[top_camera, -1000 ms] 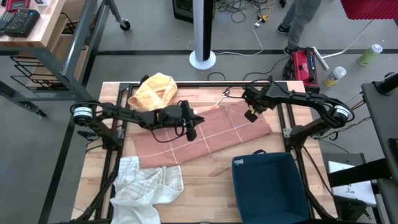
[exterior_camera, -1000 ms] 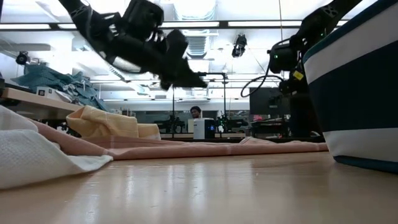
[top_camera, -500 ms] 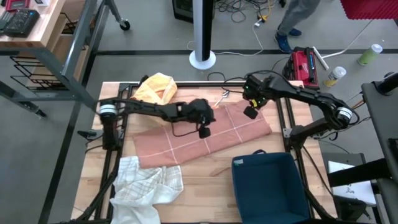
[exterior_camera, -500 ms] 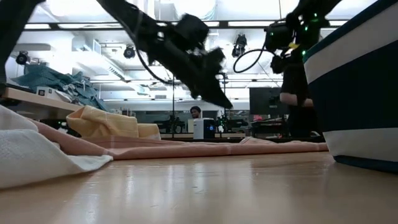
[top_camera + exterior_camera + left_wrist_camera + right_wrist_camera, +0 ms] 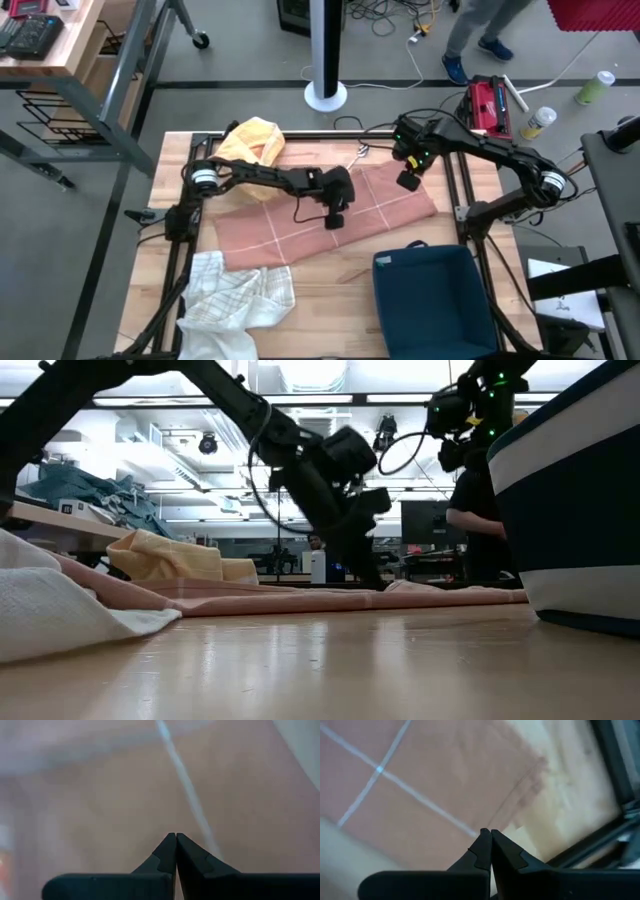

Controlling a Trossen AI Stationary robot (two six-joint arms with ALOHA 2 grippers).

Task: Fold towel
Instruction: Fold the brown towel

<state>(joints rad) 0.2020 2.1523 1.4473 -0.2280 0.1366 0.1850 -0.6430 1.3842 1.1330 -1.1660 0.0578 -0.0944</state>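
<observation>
A salmon-pink towel (image 5: pixel 330 215) with thin white lines lies spread flat across the middle of the table. My left gripper (image 5: pixel 335 219) is shut and slants down over the towel's middle; in the low view its tips (image 5: pixel 377 582) reach down to the cloth's level. The left wrist view shows the shut tips (image 5: pixel 176 836) close over the blurred pink cloth (image 5: pixel 115 795). My right gripper (image 5: pixel 407 181) hangs shut and empty, pointing down, well above the towel's far right corner (image 5: pixel 530 770). My left gripper's shut fingertips (image 5: pixel 377 582) come down slanting from the table's left onto the middle of the towel. Whether they touch the cloth I cannot tell. The towel lies flat under them.
A yellow cloth (image 5: pixel 250 145) lies bunched at the far left. A white waffle towel (image 5: pixel 235 295) lies at the near left. A dark blue bin (image 5: pixel 435 300) stands at the near right. A person walks on the floor beyond the far edge (image 5: pixel 480 25).
My left gripper has swung toward the table's right and gone down toward the towel's middle, tipping more steeply downward. My right gripper has risen a little over the far right corner. The towel has stayed flat and in place.
</observation>
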